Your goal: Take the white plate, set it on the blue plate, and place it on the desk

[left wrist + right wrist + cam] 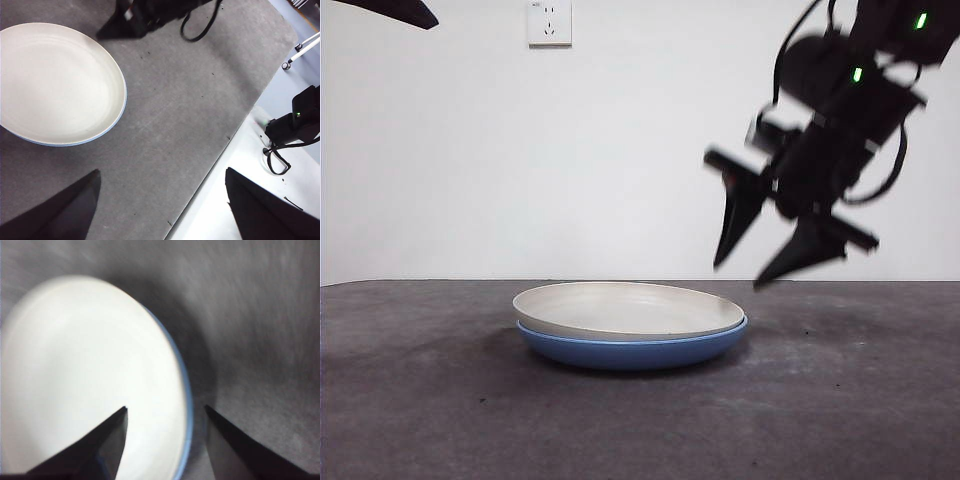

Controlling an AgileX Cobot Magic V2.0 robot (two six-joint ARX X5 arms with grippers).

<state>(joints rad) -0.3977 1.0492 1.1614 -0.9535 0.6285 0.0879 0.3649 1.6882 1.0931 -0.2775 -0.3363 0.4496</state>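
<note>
One white plate (628, 306) lies nested face-up in one blue plate (635, 349), the pair stacked flat on the dark grey counter (840, 400) near its middle. Both are round, so neither has a long axis to speak of; their open faces point straight up, and the white one sits a touch off-centre, so that the blue rim shows as a thin crescent along one side in my wrist views. My right claw (767, 256) hangs in the air above the counter, just beside the stack's edge and higher than the rims, touching nothing. Its two black jaws are spread apart and empty, tips slanting down toward the plates. Through my right wrist camera the white plate (85, 380) fills the space ahead of one jaw, the blue plate's rim (186, 405) runs between the jaws, and bare counter (260, 340) lies beyond the other; the picture is smeared with blur. My left claw (160, 200) waits well apart from the stack, over the counter's edge, jaws wide and holding nothing. From there I see the white plate (55, 82), a sliver of blue rim (112, 129) under it, and my right arm dark beyond the stack. A white wall socket (549, 22) sits high on the wall behind.
</note>
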